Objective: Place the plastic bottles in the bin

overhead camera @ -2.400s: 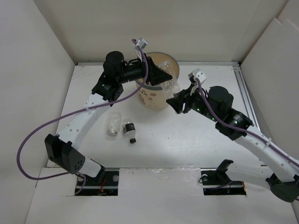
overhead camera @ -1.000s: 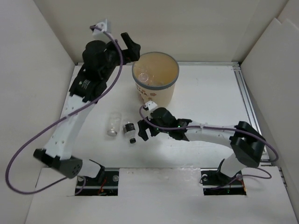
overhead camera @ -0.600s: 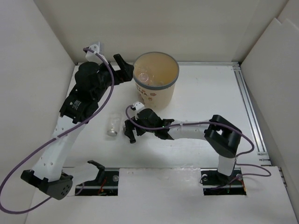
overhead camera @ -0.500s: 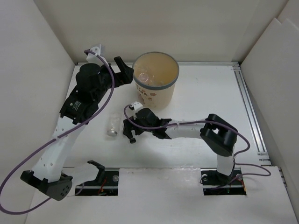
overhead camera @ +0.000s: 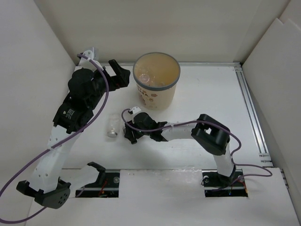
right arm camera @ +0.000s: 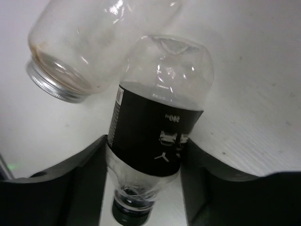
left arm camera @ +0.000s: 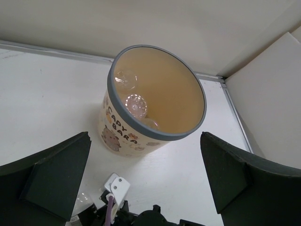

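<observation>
The black bottle (right arm camera: 157, 136) is lying on the table (overhead camera: 202, 94) between the jaws of the right gripper (overhead camera: 130, 133). The jaws are closed onto the two sides of its black label, so the bottle is grasped near the cap end. Its black cap is pointed back toward the wrist, and its rounded base is projected forward past the fingertips.

The silver-capped bottle (right arm camera: 89, 42) is lying ahead of these jaws, outside the grip and toward the left of the wrist view. Its side is seen against the base of the black bottle, but contact cannot be confirmed.

The bin (left arm camera: 117, 136) is located ahead of the left gripper (overhead camera: 123, 76), in line with the gap between its jaws. These jaws are spread wide and nothing is held. Clear bottles (left arm camera: 134, 104) are seen inside the bin, at its bottom.
</observation>
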